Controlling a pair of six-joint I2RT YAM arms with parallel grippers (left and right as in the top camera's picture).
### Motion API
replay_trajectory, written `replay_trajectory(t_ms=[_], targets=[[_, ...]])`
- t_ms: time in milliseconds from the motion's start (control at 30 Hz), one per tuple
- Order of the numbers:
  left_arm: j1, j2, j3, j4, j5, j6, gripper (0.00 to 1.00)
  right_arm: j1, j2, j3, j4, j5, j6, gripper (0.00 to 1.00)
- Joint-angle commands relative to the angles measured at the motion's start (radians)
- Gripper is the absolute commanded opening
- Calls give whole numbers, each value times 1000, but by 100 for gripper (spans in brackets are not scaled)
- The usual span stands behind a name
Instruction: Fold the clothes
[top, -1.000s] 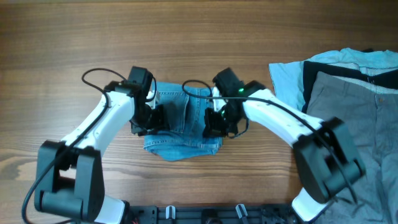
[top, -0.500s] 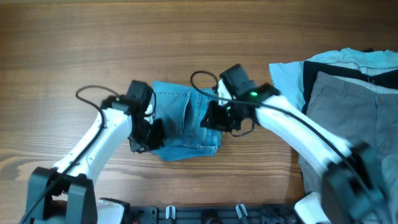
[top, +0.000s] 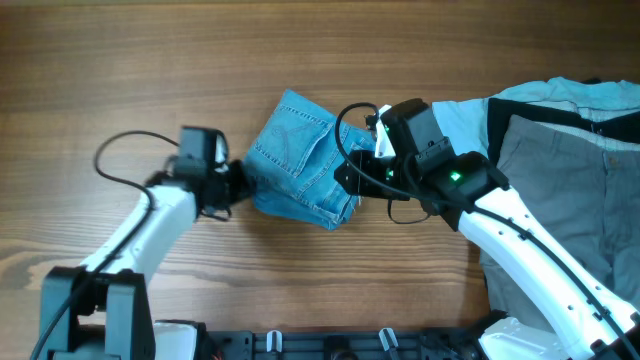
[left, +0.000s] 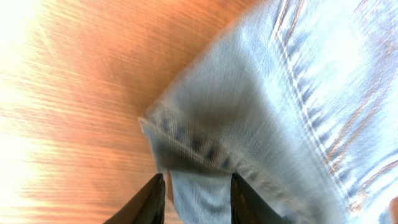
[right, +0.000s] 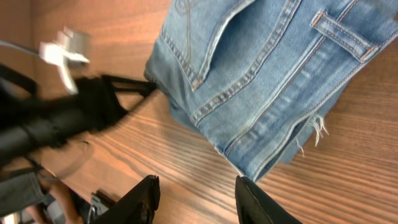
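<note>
The light blue jeans (top: 298, 160) lie folded into a small bundle on the wooden table (top: 120, 70), turned at an angle, pocket side up. My left gripper (top: 232, 186) is at the bundle's left corner. In the left wrist view its fingers (left: 198, 200) are apart with a fold of denim (left: 261, 106) between them. My right gripper (top: 350, 181) is at the bundle's right edge. In the right wrist view its fingers (right: 196, 199) are open over bare wood, with the jeans (right: 261, 68) and a frayed hem just beyond them.
A pile of other clothes lies at the right: a pale blue shirt (top: 460, 125) and grey trousers (top: 560, 190). The right arm reaches across in front of that pile. Black cables loop off both wrists.
The folded jeans have slid up and to the right and turned at an angle. The left gripper moved left and up to the bundle's left corner. The right arm swung towards the right.
</note>
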Motion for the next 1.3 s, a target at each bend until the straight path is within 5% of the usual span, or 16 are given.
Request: replay_trajectory(t_ms=[0,100,167,233,433,700,833,900,1000,1033,1167,1267], targets=[[84,0,224,-249,50,83,52,0,-11,-3,2,-14,-47,49],[81,7,263,-430,180,74,90,0,17,-4,7,109,9,48],[56,10,243,-438,230,57,100,-10,90,-5,10,125,85,36],[26,10,198,-417,233,-47,100,-14,192,-5,46,71,129,25],[6,10,-36,-108,352,-265,100,-19,481,-5,232,-148,237,13],[-88,57,-180,340,347,-369,98,-21,585,-5,238,-164,310,13],[-185,235,-180,513,321,-561,100,-21,590,-5,235,-169,309,13],[-188,316,-180,599,321,-608,88,-21,590,-5,229,-175,309,13],[-179,378,-180,655,307,-607,15,-21,589,-4,208,-198,305,13],[-178,371,-180,654,315,-604,4,-21,588,-4,198,-198,305,13],[-161,274,-177,618,313,-428,4,-22,533,-4,151,-192,218,11],[-94,97,-132,449,307,-257,4,-26,375,-1,99,-116,148,12]])
